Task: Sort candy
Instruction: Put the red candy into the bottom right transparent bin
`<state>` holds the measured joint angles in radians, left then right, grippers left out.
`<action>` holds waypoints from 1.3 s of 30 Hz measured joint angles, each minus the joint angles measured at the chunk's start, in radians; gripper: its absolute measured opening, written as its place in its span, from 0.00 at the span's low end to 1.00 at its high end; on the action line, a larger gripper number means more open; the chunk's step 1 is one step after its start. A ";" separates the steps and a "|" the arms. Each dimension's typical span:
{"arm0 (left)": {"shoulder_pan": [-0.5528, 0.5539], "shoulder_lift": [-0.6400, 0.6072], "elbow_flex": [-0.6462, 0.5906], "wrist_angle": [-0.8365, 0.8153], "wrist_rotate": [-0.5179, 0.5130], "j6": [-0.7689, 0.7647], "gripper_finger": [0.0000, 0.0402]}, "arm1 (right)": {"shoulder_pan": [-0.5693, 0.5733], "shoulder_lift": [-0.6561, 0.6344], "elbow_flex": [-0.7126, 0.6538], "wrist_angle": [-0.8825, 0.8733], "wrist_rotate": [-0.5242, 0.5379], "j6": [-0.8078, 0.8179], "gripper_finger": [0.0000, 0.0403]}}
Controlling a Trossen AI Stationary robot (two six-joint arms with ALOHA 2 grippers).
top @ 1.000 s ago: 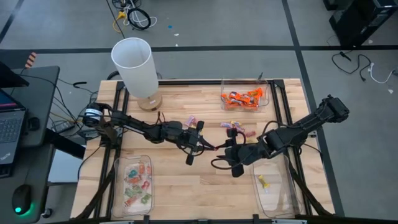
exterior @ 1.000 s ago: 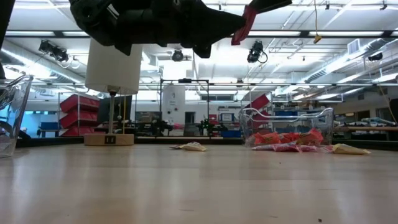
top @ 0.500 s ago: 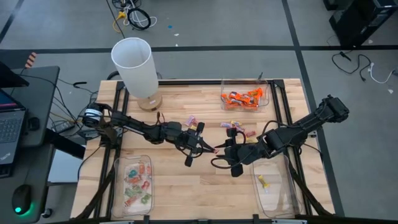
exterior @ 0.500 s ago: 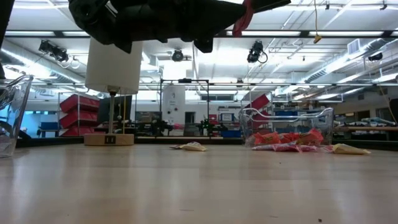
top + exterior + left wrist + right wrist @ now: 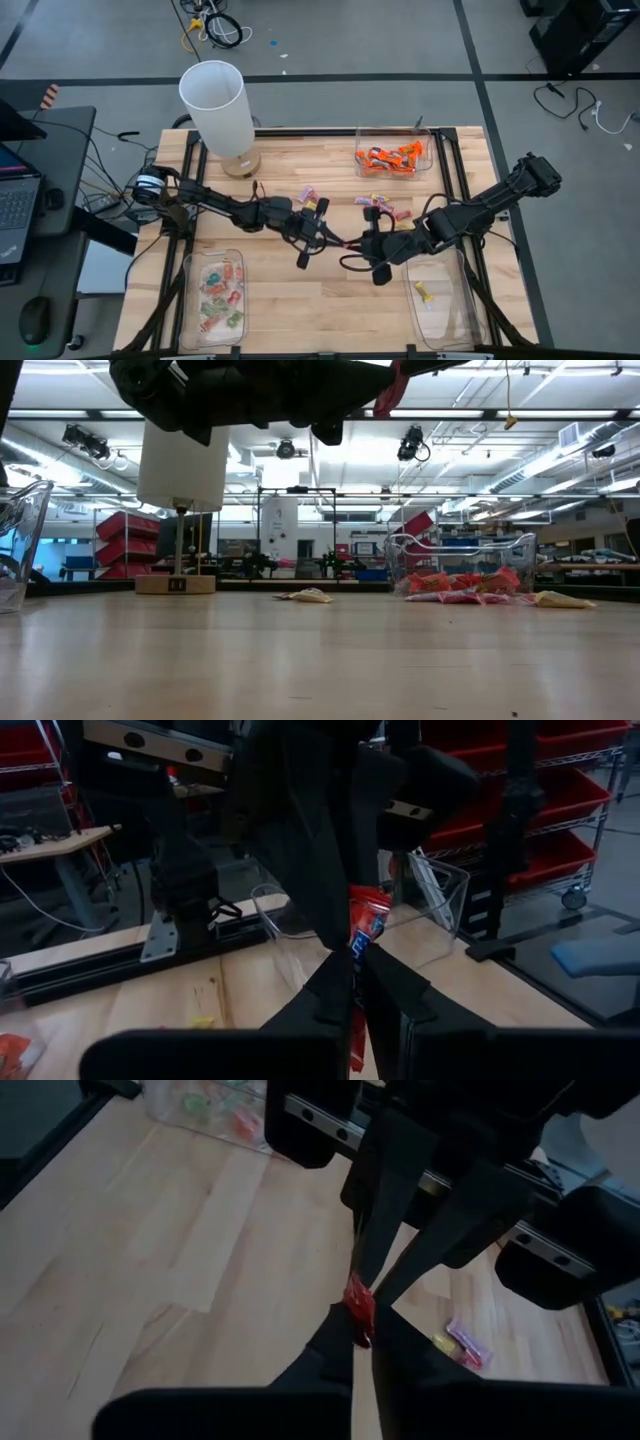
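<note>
A red-wrapped candy (image 5: 359,1306) hangs in the air above the middle of the table (image 5: 300,290), caught between the two arms where their tips meet. The left gripper (image 5: 328,236) pinches one end of it, and the right gripper (image 5: 360,240) has its fingers closed on the other end, so both pincers grip the same sweet. In the left wrist view the wrapper (image 5: 362,935) shows as a narrow red strip between that arm's closed fingers. Its long axis seems to run roughly up and down, across the line from one gripper to the other, though the fingers hide most of it.

This looks like a handover. To do it well, one gripper should let go only once the other has a firm pinch, and neither should pull, since the wrapper could tear or slip.

Loose pink-and-yellow candies (image 5: 385,205) lie on the wood just beyond the grippers. Orange ones fill the far-right tray (image 5: 425,150), pale ones the near-left tray (image 5: 188,290), and the near-right tray (image 5: 455,310) holds a yellow piece
</note>
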<state>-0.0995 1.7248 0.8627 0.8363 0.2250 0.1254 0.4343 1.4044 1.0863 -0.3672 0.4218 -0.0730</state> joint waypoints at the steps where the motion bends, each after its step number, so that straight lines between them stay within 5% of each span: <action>1: -0.001 0.000 0.000 -0.001 -0.001 0.000 0.06 | 0.000 0.000 0.000 0.000 -0.003 -0.002 0.02; 11: 0.002 0.000 0.000 -0.025 -0.003 -0.052 0.08 | 0.000 0.000 0.000 -0.001 -0.005 0.015 0.01; 22: 0.002 0.000 0.000 -0.094 -0.014 -0.056 0.29 | 0.000 -0.013 0.005 -0.044 -0.007 0.077 0.00; 30: 0.002 0.000 -0.002 -0.201 -0.059 -0.052 0.32 | 0.017 -0.057 0.105 -0.358 -0.013 0.311 0.00; 39: 0.002 0.000 -0.002 -0.230 -0.067 -0.052 0.32 | 0.081 -0.106 0.175 -0.736 -0.269 0.767 0.00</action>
<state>-0.0975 1.7252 0.8608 0.6066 0.1585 0.0738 0.5149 1.2982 1.2617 -1.1028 0.1528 0.6939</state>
